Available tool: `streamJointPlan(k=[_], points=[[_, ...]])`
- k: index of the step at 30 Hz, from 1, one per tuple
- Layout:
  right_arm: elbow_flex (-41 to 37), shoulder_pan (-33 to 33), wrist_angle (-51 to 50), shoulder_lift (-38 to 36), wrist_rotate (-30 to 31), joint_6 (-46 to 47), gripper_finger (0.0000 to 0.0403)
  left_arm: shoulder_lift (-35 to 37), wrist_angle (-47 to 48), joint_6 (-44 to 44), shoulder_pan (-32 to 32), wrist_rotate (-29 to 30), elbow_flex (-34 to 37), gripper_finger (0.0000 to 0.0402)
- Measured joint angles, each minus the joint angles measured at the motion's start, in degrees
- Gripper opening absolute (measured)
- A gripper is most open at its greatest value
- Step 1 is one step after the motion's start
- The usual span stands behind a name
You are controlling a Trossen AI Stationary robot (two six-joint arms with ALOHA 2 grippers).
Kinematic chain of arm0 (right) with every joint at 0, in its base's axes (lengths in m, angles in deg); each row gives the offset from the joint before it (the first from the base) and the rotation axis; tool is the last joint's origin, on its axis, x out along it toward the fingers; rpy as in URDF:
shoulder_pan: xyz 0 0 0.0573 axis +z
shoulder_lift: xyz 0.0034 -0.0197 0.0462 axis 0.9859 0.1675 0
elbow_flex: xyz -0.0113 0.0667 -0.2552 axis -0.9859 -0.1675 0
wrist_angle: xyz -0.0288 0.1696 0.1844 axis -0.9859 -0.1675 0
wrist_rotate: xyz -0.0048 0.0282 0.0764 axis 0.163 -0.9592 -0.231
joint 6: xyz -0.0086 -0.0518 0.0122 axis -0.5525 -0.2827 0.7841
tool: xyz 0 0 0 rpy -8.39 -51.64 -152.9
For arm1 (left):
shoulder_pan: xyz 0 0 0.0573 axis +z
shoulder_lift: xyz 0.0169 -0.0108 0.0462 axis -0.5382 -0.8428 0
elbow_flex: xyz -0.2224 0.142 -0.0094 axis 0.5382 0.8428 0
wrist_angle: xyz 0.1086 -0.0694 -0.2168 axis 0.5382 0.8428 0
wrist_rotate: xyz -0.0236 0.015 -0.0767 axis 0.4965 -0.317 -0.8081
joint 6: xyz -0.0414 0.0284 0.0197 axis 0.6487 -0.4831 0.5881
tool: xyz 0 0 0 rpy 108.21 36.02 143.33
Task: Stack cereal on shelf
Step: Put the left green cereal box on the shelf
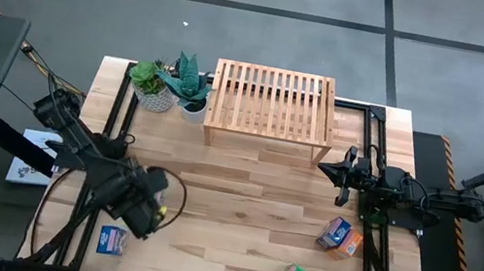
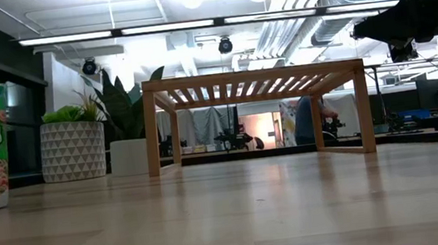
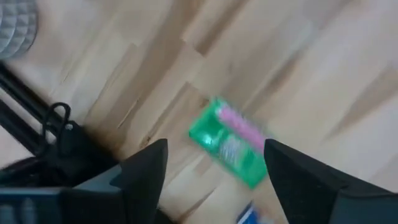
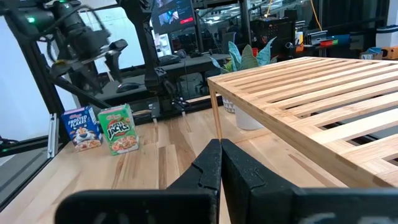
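- The table (image 1: 242,195) carries the shelf (image 1: 271,109) at its far edge, long axis running left to right, slats front to back, nothing on it.
- The left gripper (image 3: 214,163) hangs wide open above the near-left of the table; its wrist view shows a green cereal box (image 3: 231,142) standing below, long axis diagonal.
- The right gripper (image 4: 220,163), fingers pressed together and empty, sits beside the shelf's right end.
- A blue box (image 1: 113,241) lies near-left; two box pairs lie near-right.
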Motion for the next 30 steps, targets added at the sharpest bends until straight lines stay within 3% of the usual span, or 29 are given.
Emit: streamJointPlan(k=[5, 15, 30], points=[[0.01, -0.01, 0.01, 0.00, 0.01, -0.01, 0.0000, 0.63, -0.06, 7.08, -0.24, 1.79, -0.01, 0.0270], [0.01, -0.01, 0.00, 0.00, -0.01, -0.01, 0.0000, 0.96, -0.04, 25.39, -8.26, 6.06, 2.38, 0.0270], [0.01, -0.01, -0.02, 0.00, -0.01, -0.01, 0.0000, 0.97, -0.41, 23.90, -7.43, 6.65, 2.38, 0.0271]])
